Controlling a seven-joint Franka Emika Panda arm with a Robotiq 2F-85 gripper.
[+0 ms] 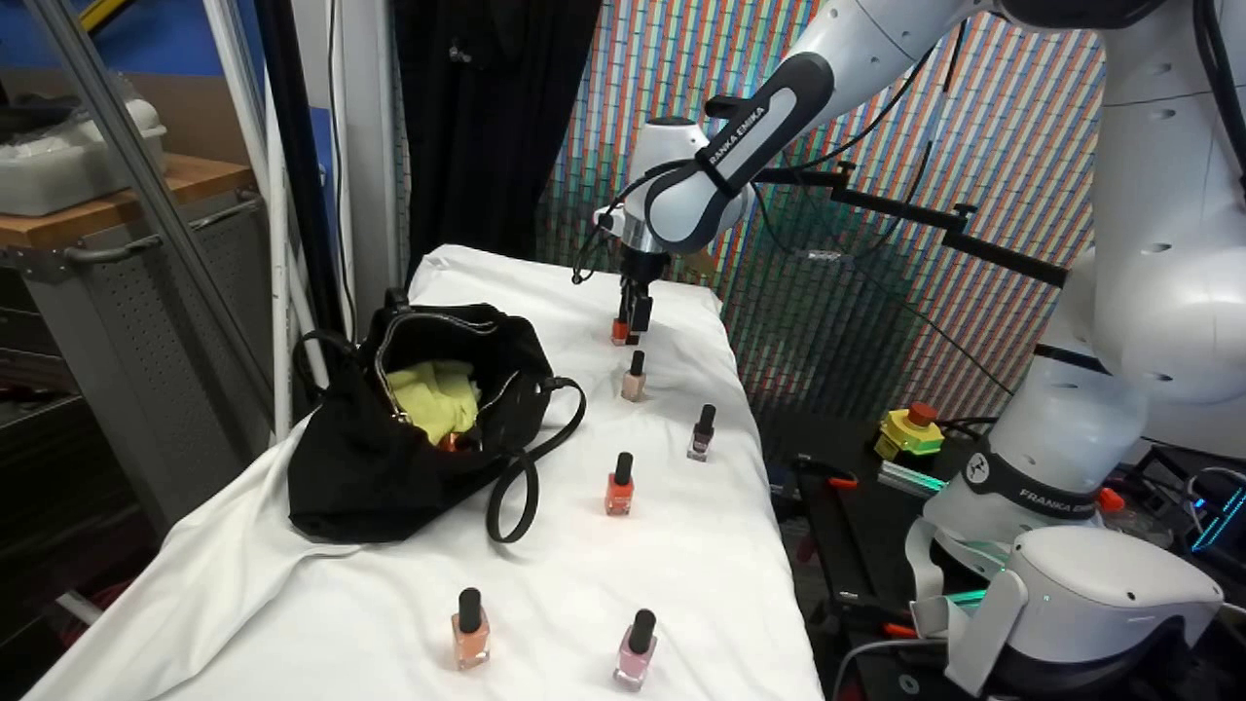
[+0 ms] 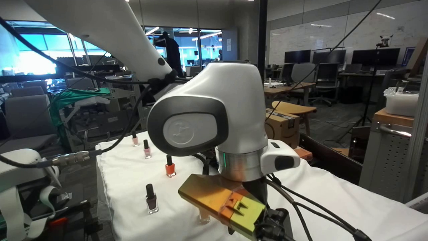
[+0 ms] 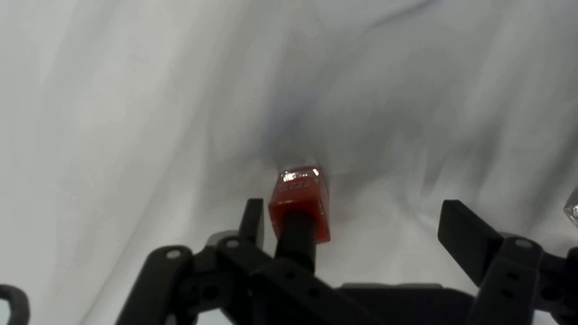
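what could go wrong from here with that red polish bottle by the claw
In the wrist view, the red bottle appears off-centre in the open claw, so closing might shove or tip it instead of gripping evenly. The beige bottle stands close by, so a sideways swing could knock it over. The white cloth is creased, so a nudged bottle may rock.
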